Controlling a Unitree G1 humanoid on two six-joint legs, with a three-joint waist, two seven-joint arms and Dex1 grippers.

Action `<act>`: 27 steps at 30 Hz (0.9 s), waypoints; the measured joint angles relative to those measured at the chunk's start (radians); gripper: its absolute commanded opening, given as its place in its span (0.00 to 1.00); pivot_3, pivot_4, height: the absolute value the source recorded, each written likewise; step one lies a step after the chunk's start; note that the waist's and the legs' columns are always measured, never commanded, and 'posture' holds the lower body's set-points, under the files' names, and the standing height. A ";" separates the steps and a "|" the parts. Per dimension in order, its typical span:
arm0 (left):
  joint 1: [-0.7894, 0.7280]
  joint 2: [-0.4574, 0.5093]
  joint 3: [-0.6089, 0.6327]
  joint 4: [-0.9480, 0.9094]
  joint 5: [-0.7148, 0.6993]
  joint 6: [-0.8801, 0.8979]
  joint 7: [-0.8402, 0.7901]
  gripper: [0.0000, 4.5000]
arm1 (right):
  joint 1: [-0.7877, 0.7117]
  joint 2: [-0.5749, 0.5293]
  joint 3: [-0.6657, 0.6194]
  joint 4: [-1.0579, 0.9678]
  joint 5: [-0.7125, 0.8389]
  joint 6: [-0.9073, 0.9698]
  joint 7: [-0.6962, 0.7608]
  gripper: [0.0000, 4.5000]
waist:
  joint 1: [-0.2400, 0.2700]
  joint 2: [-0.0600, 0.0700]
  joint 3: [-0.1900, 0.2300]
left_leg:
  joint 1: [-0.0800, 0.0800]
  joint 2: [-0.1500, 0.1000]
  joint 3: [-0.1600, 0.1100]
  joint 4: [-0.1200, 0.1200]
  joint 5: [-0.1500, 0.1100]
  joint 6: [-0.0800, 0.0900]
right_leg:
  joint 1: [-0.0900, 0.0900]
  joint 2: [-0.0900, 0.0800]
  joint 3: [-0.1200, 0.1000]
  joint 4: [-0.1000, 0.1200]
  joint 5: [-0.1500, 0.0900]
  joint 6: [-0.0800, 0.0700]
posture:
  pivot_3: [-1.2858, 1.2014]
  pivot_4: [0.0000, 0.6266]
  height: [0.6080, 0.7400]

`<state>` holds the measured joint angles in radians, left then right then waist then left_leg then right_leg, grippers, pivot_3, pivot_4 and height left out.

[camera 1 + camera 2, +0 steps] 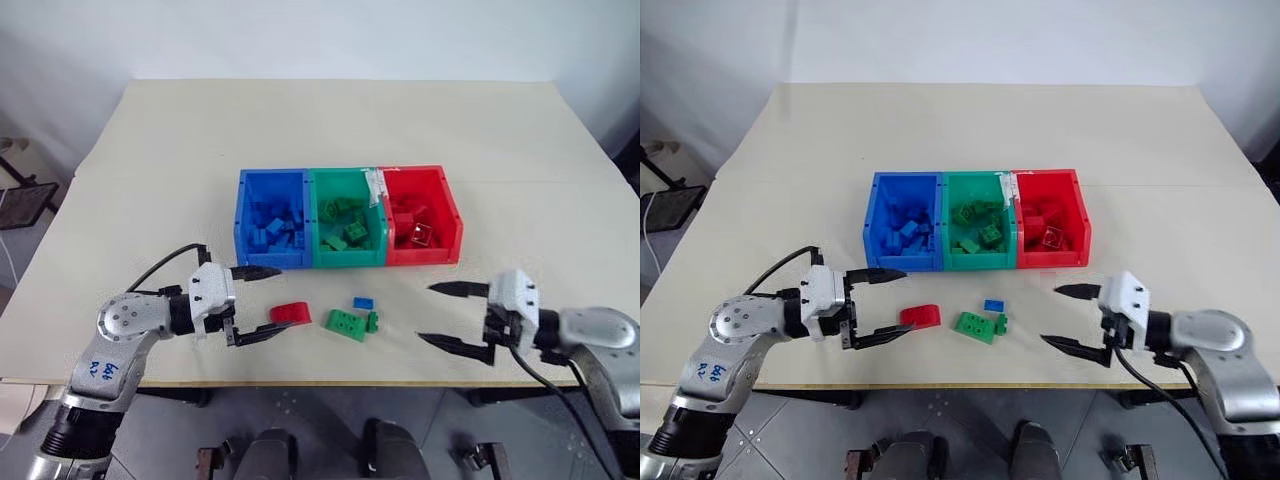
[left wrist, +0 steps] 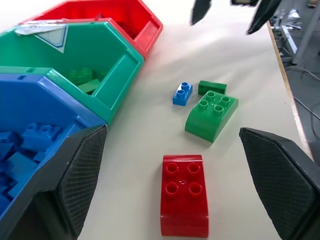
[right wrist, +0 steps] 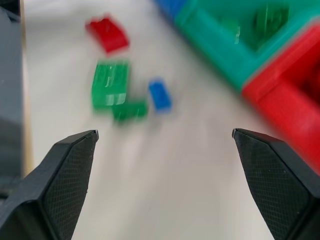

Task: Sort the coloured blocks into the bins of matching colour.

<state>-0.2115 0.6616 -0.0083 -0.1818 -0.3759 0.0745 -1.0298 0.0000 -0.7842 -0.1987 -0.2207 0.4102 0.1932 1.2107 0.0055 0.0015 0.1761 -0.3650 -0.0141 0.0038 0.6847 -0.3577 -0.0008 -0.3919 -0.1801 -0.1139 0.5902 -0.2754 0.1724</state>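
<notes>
Below the row of bins, near the middle of the frame, four loose blocks lie on the table (image 1: 120, 180): a red brick (image 1: 291, 313), a large green brick (image 1: 345, 324) with a small green brick (image 1: 373, 322) touching its side, and a small blue brick (image 1: 363, 302) just above them. Most of my sorting looks done: the blue bin (image 1: 270, 232), green bin (image 1: 347, 230) and red bin (image 1: 421, 227) each hold matching pieces. My left gripper (image 1: 262, 302) is spread wide and empty beside the red brick, at lower left. My right gripper (image 1: 455, 315), at lower right, also gapes empty.
</notes>
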 measured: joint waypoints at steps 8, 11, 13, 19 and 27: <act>-0.018 0.004 -0.031 0.007 -0.002 -0.033 -0.097 1.00 | -0.101 0.018 0.173 -0.074 -0.022 0.103 -0.063 1.00 | -0.006 0.000 0.000 | 0.002 0.001 0.001 0.000 0.000 0.000 | 0.000 0.000 0.001 0.000 0.000 0.000 | 0.52 0.24 1.00; -0.013 0.013 -0.029 0.006 -0.003 -0.034 -0.111 1.00 | -0.170 0.050 0.269 -0.065 -0.063 0.148 -0.105 1.00 | 0.001 0.000 0.000 | 0.001 0.001 0.000 0.001 0.000 0.000 | 0.000 0.000 0.001 0.000 0.000 0.000 | 0.52 0.24 1.00; -0.001 0.027 -0.018 0.005 -0.003 -0.037 -0.117 1.00 | -0.194 0.058 0.313 -0.038 -0.098 0.158 -0.120 1.00 | 0.006 0.000 0.000 | 0.000 0.000 0.000 0.001 0.000 0.000 | 0.000 0.000 0.001 0.000 0.000 0.000 | 0.52 0.24 1.00; 0.086 0.071 0.064 -0.006 -0.004 -0.042 -0.103 1.00 | -0.228 0.115 0.374 0.033 -0.153 0.135 -0.149 1.00 | 0.002 0.000 0.000 | 0.000 0.001 0.000 0.001 0.000 0.000 | 0.000 0.000 0.000 0.000 0.000 0.000 | 0.52 0.24 1.00; 0.116 0.074 0.086 -0.051 -0.007 -0.037 -0.069 1.00 | -0.270 0.155 0.392 0.096 -0.158 0.108 -0.152 0.56 | -0.006 0.000 0.000 | 0.001 0.001 0.000 0.001 0.000 0.000 | 0.000 0.000 0.000 0.001 0.000 0.000 | 0.52 0.24 1.00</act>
<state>-0.0955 0.7354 0.0775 -0.2326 -0.3833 0.0372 -1.0988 -0.2701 -0.6288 0.1929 -0.1243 0.2520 0.3014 1.0583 -0.0001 0.0015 0.1760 -0.3643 -0.0130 0.0038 0.6855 -0.3579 -0.0008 -0.3921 -0.1797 -0.1135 0.5908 -0.2754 0.1723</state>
